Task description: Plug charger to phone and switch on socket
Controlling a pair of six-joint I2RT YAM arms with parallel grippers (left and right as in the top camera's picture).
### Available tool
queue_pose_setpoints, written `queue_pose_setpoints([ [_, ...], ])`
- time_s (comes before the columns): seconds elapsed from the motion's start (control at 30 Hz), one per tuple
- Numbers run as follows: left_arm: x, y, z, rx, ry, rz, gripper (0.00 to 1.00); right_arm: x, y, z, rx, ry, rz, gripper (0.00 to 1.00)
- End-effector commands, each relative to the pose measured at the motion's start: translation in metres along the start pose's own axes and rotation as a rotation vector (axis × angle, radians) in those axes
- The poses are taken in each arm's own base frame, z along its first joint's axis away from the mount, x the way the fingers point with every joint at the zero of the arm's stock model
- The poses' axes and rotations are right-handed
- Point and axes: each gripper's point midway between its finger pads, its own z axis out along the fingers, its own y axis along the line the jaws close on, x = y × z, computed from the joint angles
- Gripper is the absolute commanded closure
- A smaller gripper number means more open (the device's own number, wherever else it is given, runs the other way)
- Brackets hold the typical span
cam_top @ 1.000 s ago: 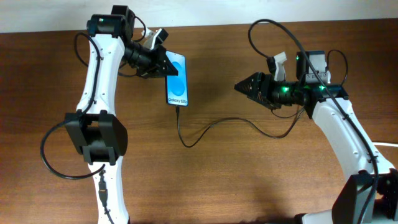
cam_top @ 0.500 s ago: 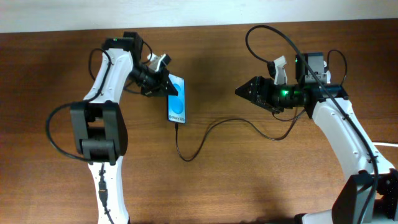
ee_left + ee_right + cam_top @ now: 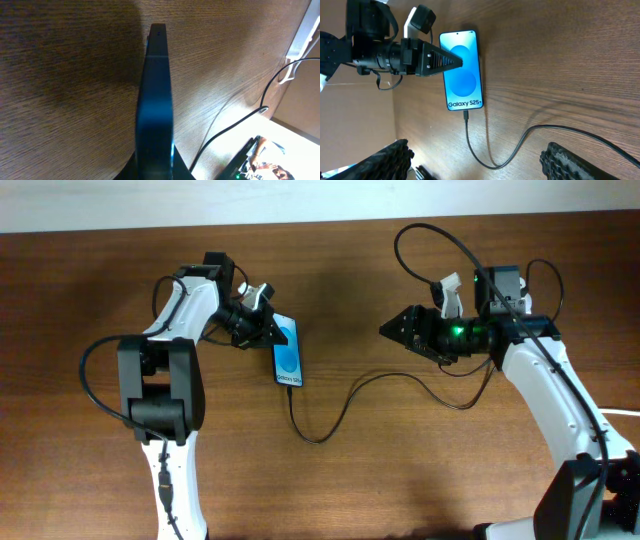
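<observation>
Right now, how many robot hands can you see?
2. The left gripper is on the left side, shut on the phone at its edge. The right gripper is on the right side, open and holding nothing. None seem hidden.

Only the charger crosses open table beside the phone.

phone: blue screen lit, face up | charger: plugged into phone's 6 o'clock end, trailing toward 3 o'clock

Shows the lit phone pinched at 9 o'clock by left gripper. Has charger plugged in at 6 o'clock.
</observation>
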Motion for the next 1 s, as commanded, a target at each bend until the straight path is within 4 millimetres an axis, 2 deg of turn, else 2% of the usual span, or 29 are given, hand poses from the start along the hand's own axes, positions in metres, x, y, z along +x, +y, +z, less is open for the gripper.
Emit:
queue_pose_setpoints([
  [0.0, 0.001, 0.004, -0.001, -0.027, -0.005, 0.009, 0.91, -0.003, -0.002, -0.001, 0.011, -0.009, -0.015, 0.12],
  [0.03, 0.001, 0.004, -0.001, -0.026, -0.005, 0.009, 0.88, -0.003, -0.002, -0.001, 0.011, -0.009, -0.015, 0.12],
  [0.2, 0.001, 0.004, -0.001, -0.029, -0.005, 0.009, 0.56, -0.003, -0.002, -0.001, 0.012, -0.009, -0.015, 0.13],
  [0.23, 0.001, 0.007, -0.001, -0.043, -0.005, 0.009, 0.53, -0.003, -0.002, -0.001, 0.011, -0.009, -0.015, 0.12],
  [0.57, 0.000, 0.046, -0.007, -0.272, -0.011, 0.006, 0.48, -0.004, -0.003, -0.001, 0.018, -0.012, -0.015, 0.12],
  [0.77, -0.001, 0.057, -0.011, -0.343, -0.015, 0.000, 0.36, -0.005, -0.004, -0.001, 0.026, -0.015, -0.015, 0.12],
  [0.97, -0.006, 0.081, -0.023, -0.497, -0.051, -0.047, 0.37, -0.005, -0.005, -0.001, 0.032, -0.018, -0.015, 0.12],
])
